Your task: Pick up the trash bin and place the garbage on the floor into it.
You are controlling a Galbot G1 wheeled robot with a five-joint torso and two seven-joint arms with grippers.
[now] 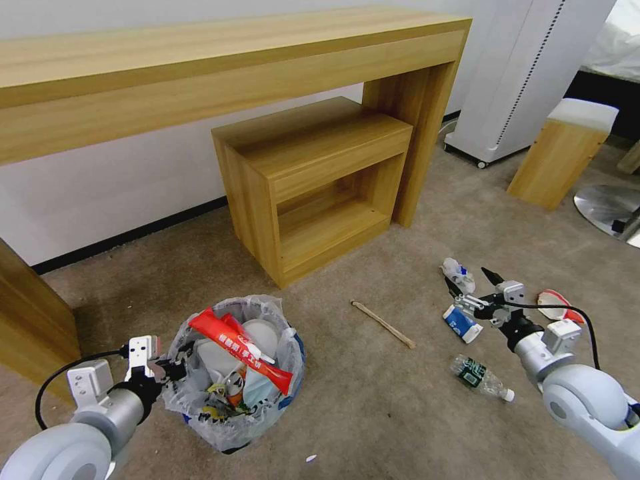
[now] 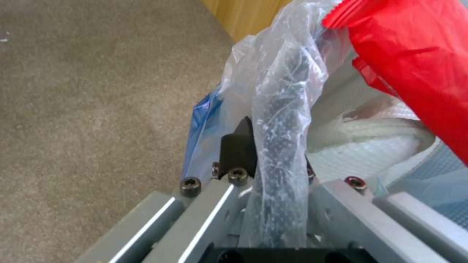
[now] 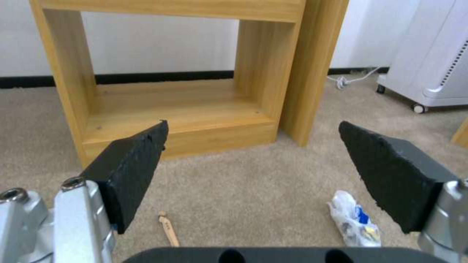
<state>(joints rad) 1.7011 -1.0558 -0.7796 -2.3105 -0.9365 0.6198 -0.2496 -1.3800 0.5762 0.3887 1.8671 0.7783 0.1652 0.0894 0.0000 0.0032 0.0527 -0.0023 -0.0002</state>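
Note:
The trash bin (image 1: pixel 233 400), lined with a crinkly plastic bag, is low over the beige floor (image 1: pixel 373 407) at the lower left. It holds a red wrapper (image 1: pixel 240 348), white slippers and other litter. My left gripper (image 1: pixel 168 368) is shut on its rim (image 2: pixel 280 146), one black finger (image 2: pixel 238 148) outside the bag. My right gripper (image 1: pixel 470 288) hangs open over the carpet on the right, nothing between its pads (image 3: pixel 134 168). Around it lie garbage: a crumpled white wrapper (image 1: pixel 459 272) (image 3: pixel 353 219), a blue-white carton (image 1: pixel 461 324), a plastic bottle (image 1: pixel 481 377) and a wooden stick (image 1: pixel 383 324) (image 3: pixel 169 229).
A long wooden desk (image 1: pixel 220 60) runs along the wall with a low open wooden cabinet (image 1: pixel 313 180) beneath it. A white appliance on wheels (image 1: pixel 527 73), a wooden stool (image 1: pixel 563 153) and a metal base (image 1: pixel 610 208) stand at the right. A red-white item (image 1: pixel 557 305) lies beyond my right gripper.

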